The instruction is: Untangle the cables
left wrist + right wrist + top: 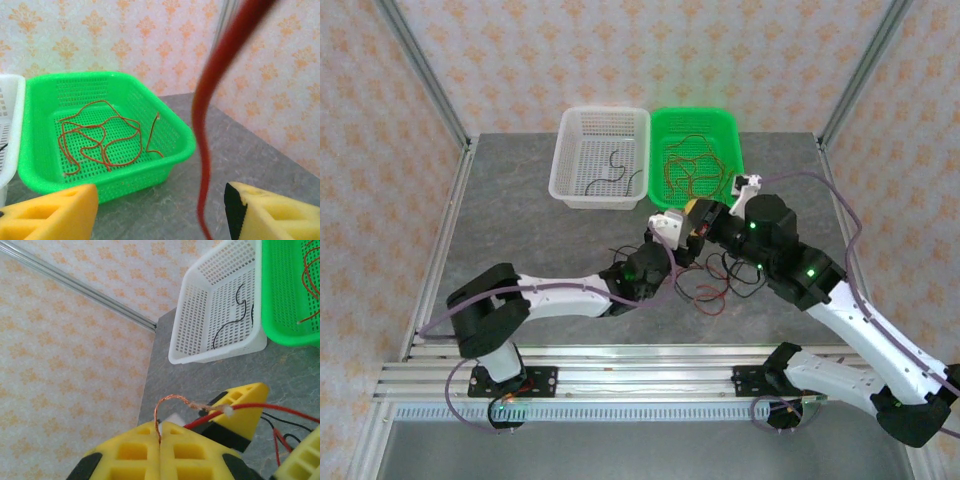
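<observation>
Cables [705, 293] litter the grey table [520, 220]; right hand [160, 432] pinches one, left hand [160, 210] gapes.

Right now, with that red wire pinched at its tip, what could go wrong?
The right gripper pinches only the bare copper tip of the red wire, so it may slip. The wire seems to run into the tangle on the table, so pulling could drag others along. The open left gripper sits close; they might bump.

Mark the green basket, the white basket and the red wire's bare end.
green basket [130, 181], left wrist view, front wall.
white basket [220, 353], right wrist view, near rim.
red wire [172, 398], right wrist view, stripped copper end.
</observation>
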Controlling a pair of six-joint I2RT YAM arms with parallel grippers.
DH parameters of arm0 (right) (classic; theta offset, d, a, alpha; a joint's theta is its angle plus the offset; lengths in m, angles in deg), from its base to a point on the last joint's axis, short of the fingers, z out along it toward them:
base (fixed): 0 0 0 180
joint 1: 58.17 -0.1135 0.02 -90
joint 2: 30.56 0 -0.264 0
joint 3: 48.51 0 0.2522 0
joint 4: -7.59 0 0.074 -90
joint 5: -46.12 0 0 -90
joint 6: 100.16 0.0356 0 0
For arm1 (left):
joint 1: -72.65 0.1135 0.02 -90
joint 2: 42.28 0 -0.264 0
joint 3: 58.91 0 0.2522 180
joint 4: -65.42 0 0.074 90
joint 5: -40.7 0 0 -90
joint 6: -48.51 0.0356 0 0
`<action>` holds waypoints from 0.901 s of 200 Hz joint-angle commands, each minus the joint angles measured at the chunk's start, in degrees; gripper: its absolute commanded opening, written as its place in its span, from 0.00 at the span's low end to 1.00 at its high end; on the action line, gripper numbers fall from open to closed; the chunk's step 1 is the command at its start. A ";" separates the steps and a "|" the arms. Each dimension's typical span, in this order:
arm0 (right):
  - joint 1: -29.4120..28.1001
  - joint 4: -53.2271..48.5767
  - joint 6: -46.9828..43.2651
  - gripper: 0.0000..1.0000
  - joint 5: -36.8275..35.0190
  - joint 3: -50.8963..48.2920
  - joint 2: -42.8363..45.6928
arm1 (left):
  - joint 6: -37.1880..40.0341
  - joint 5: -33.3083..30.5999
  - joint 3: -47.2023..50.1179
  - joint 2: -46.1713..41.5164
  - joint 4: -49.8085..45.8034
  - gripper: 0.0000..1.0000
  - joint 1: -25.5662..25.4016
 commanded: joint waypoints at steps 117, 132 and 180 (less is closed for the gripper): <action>0.14 -10.47 -10.25 0.00 -8.08 28.39 -4.12 | -10.68 -8.40 15.37 2.02 3.15 0.59 5.32; 0.14 -11.32 -11.74 0.00 -9.39 31.75 -5.54 | -12.08 -8.34 17.29 1.82 3.57 0.59 6.24; 0.14 -12.21 -16.28 0.00 -14.74 40.26 -9.05 | -14.52 -8.03 21.38 1.71 4.34 0.59 7.66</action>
